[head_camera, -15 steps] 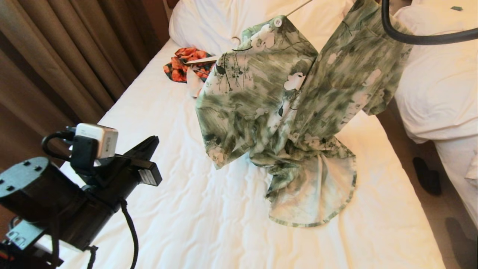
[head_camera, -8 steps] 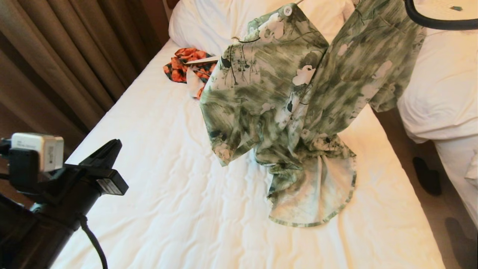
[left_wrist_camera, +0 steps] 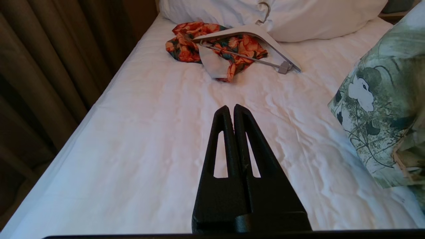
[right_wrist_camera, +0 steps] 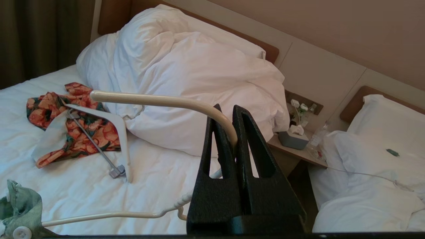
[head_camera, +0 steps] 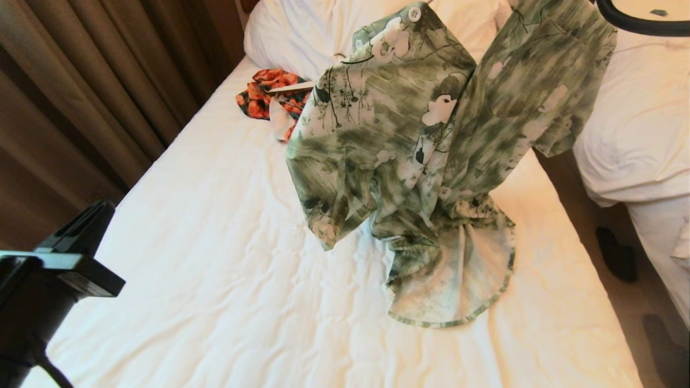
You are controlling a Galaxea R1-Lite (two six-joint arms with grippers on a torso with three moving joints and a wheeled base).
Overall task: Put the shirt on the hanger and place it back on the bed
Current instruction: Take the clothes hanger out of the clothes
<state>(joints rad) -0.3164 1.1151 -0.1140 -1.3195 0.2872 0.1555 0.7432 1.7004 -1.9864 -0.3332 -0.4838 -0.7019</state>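
The green and white flowered shirt hangs in the air over the bed, its lower hem resting bunched on the white sheet. It is draped on the cream hanger, whose curved hook sits pinched in my right gripper, shut on it; one hanger arm runs into the shirt collar. The right gripper itself is above the head view. My left gripper is shut and empty, low at the bed's near left side, well clear of the shirt.
A small orange floral garment with a thicker white clip hanger lies near the big pillow. Brown curtains stand along the left. A second bed with rumpled duvet and a nightstand are on the right.
My left arm has pulled back up and to the left, away from the shirt. The shirt has risen slightly and swung a little on the hanger.
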